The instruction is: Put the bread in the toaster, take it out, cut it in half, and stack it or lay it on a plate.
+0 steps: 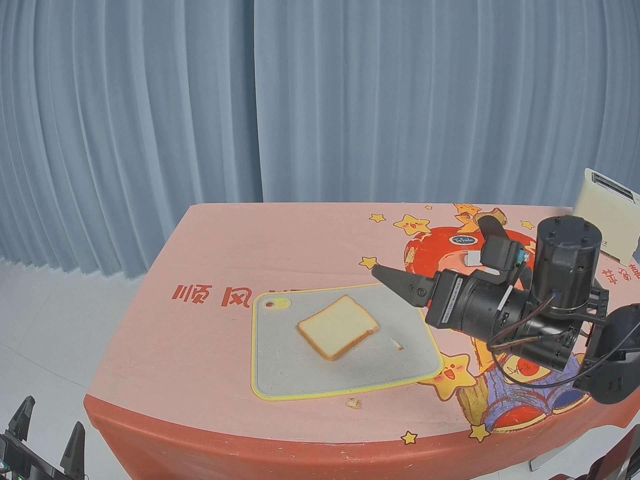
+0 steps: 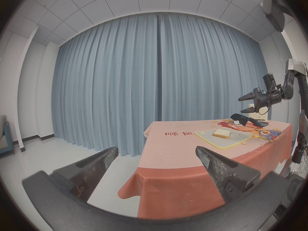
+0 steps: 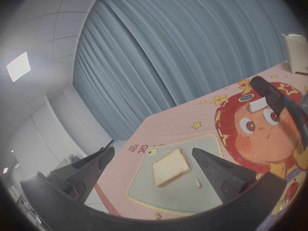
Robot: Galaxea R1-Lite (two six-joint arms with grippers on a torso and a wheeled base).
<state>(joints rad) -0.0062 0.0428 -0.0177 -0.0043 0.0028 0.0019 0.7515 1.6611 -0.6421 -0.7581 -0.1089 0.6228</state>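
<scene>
A: On the cutting board (image 1: 273, 368), your bread slice (image 1: 338, 326) lies flat and uncut. Right spot for the cut.
B: Grippers?
A: Right gripper (image 2: 241, 105) hovers above the board's right end, jaws spread, empty, aimed at the slice. Left gripper (image 2: 156, 148) hangs low off the table (image 1: 220, 248) corner, jaws also wide, holding nothing. It's out of your way.
B: Toaster?
A: Toaster (image 1: 610, 215) is at the right edge, well apart. What looks like the knife (image 3: 271, 95) lies between it and the board. I'd guess you want that next.

Bread (image 1: 338, 326) on board (image 1: 287, 368), toaster (image 1: 610, 215) far right
</scene>
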